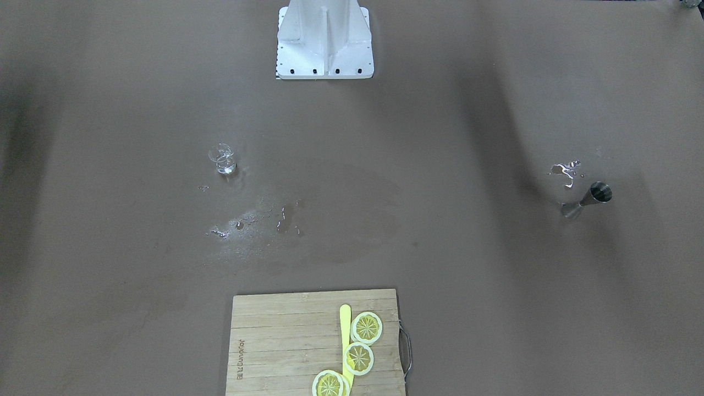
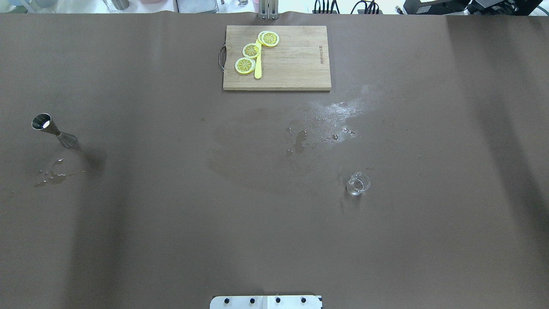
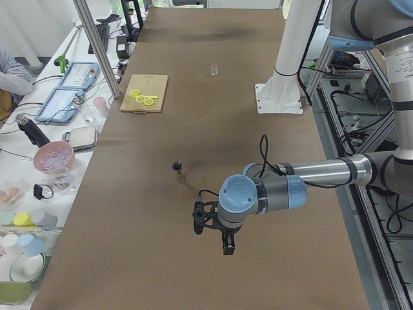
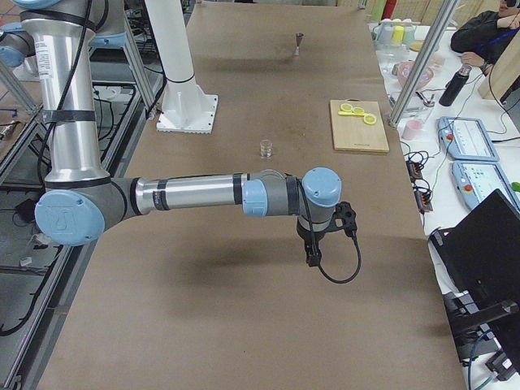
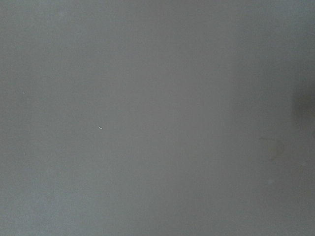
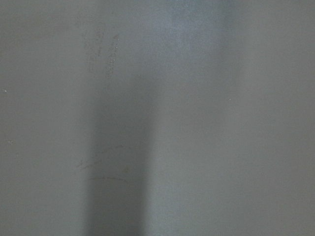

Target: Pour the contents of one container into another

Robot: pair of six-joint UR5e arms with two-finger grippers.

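Observation:
A steel jigger stands on the brown table on my left side, also seen as the jigger. On my right side stands a small clear glass beaker, the same beaker. Both arms are outside the overhead and front views. My left gripper hovers over the table short of the jigger. My right gripper hangs to the right of the beaker and farther out. I cannot tell whether either is open or shut. The wrist views show only bare table.
A wooden cutting board with lemon slices and a yellow knife lies at the far middle. Spilled water wets the table near the beaker, and a small puddle lies near the jigger. The robot base stands at the near edge.

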